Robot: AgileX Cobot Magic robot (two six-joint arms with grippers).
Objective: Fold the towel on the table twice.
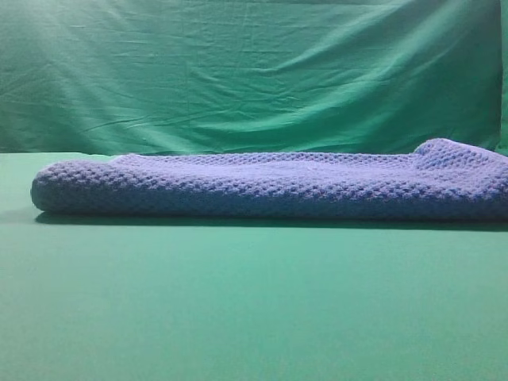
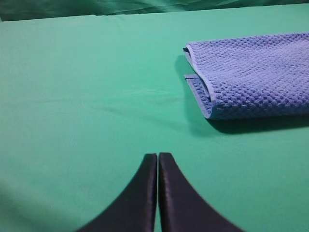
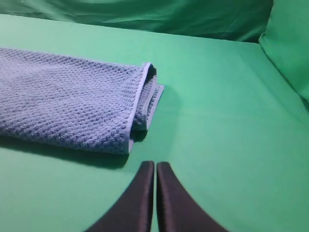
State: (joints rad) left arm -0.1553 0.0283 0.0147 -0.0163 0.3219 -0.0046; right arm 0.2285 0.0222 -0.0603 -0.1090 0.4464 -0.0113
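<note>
The towel lies folded in a long strip across the table, both the left gripper and right gripper closed, empty, near its ends; next fold likely needs layered corners pinched together.

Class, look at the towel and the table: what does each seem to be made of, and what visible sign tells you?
Towel: thick knitted cloth, probably cotton or microfibre, matte; its bumpy waffle texture and soft rolled edges show it. Table: smooth, matte green surface, possibly a mat or painted board; flat, no weave visible.
</note>
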